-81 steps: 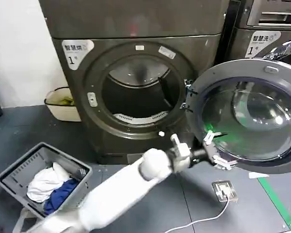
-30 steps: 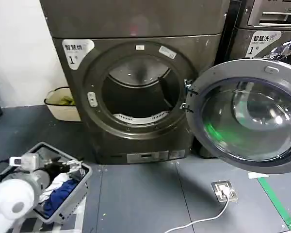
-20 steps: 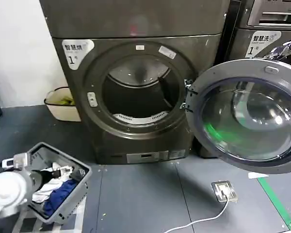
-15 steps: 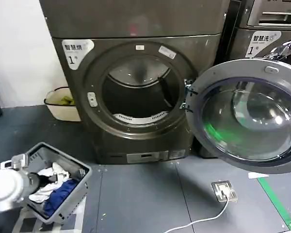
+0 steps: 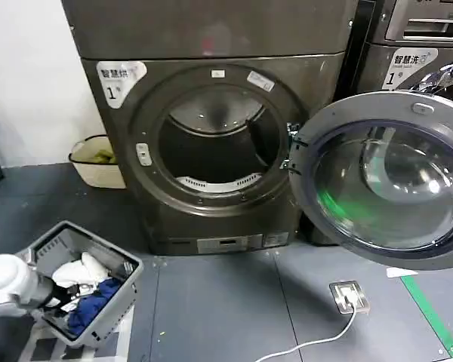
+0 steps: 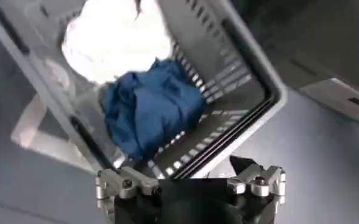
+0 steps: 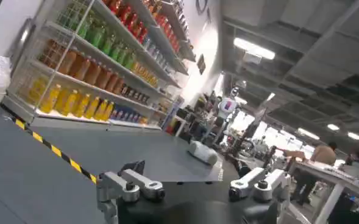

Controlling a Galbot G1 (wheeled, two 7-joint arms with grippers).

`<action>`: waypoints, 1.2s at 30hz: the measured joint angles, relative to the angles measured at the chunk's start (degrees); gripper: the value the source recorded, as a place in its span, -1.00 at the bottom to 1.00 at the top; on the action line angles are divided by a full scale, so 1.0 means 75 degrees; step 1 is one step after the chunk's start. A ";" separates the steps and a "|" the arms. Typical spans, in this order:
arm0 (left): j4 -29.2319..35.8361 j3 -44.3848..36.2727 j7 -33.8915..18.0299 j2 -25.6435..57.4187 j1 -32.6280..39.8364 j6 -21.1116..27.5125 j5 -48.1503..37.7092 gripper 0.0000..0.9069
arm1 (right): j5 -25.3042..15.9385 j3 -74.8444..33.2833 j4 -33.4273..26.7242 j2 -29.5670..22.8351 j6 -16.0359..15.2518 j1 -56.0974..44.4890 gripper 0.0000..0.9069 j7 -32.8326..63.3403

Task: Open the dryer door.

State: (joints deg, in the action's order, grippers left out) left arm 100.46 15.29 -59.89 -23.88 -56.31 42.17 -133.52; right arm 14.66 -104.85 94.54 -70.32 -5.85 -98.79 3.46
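The dryer door (image 5: 385, 181) stands swung wide on its hinge at the right of the drum opening (image 5: 211, 143). My left gripper (image 6: 188, 182) hangs spread and empty over the grey laundry basket (image 5: 57, 245) with its blue garment (image 6: 149, 109) and white cloth (image 6: 115, 39). My right gripper (image 7: 191, 185) is also spread, holding nothing, facing away toward shelves of bottles (image 7: 94, 67).

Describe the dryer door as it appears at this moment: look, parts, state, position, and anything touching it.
The dryer door is round, with a grey, metallic-looking outer ring around a clear, domed window that shows reflections and a green glint. It is swung fully open to the right of the drum opening, hinged at its left edge to the machine's front, its inner face towards the camera. A small latch piece sits near its top rim. Nothing touches it; the left gripper hangs over the laundry basket.
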 joint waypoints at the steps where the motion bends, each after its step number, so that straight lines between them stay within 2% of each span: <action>1: -0.0067 -0.0112 -0.0069 -0.0036 0.0101 0.0000 -0.0179 1.00 | 0.0000 0.0003 -0.0001 -0.0007 0.0013 -0.0002 1.00 -0.0005; 5: -0.0339 -0.0545 -0.0312 -0.0175 0.0534 0.0000 -0.0739 1.00 | 0.0002 0.0003 -0.0009 -0.0043 0.0050 -0.0017 1.00 -0.0015; 12: -0.0445 -0.0841 -0.0312 -0.0322 0.1079 0.0000 -0.0749 1.00 | 0.0005 0.0003 -0.0025 -0.0055 0.0098 -0.0029 1.00 -0.0025; 36: -0.0555 -0.0876 -0.0300 -0.0184 0.1355 0.0003 -0.0817 1.00 | 0.0031 -0.0021 -0.0078 -0.0058 0.0169 -0.0056 1.00 -0.0162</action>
State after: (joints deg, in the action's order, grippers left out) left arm 96.30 8.72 -62.14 -25.26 -46.15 42.19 -139.65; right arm 14.89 -105.00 93.95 -70.76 -4.58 -99.21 2.24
